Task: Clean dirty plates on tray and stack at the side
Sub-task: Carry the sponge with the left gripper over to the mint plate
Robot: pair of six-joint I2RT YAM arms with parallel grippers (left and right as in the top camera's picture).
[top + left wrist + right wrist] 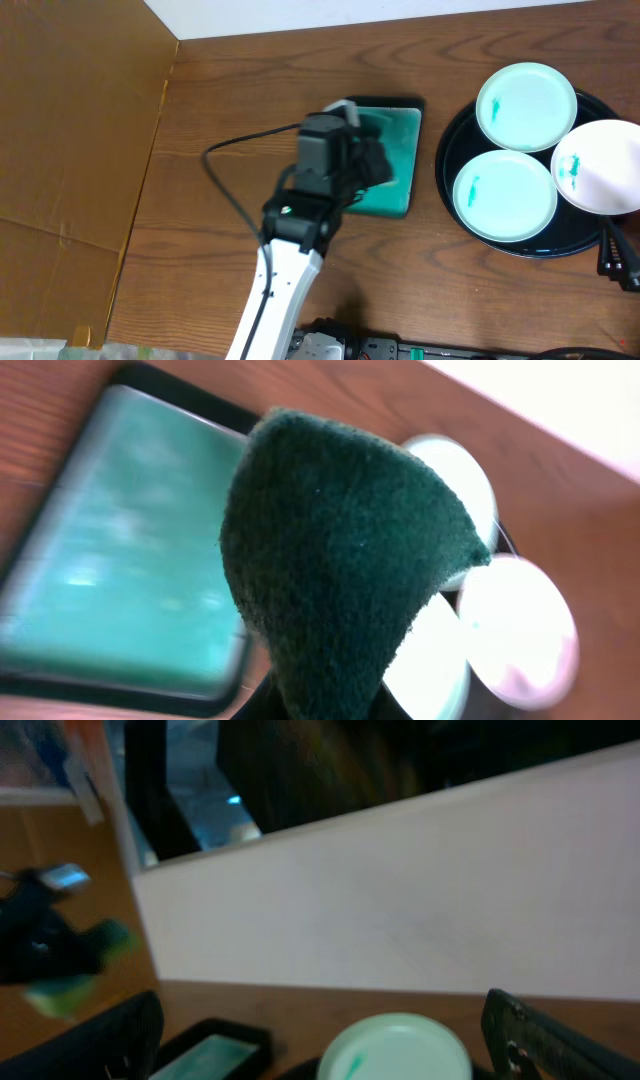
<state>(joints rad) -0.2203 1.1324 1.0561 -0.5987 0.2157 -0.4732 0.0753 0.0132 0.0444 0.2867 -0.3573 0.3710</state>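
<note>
Two plates point(505, 195) are pale aqua and one white, all with blue smears, the tray point(450, 150) glossy black, the sponge point(340, 550) dark green.

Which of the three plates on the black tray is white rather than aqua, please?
The rightmost plate, at the tray's right edge; the other two are aqua.

Three pale blue-smeared plates point(504, 196), lying on glossy round black tray point(452, 140)

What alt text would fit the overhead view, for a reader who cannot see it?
Three pale plates, each with a small blue smear, sit on a round black tray at the right of a wooden table. In the middle, the left gripper holds a dark green pad above a teal tray; the right gripper shows at the lower right edge.
</note>
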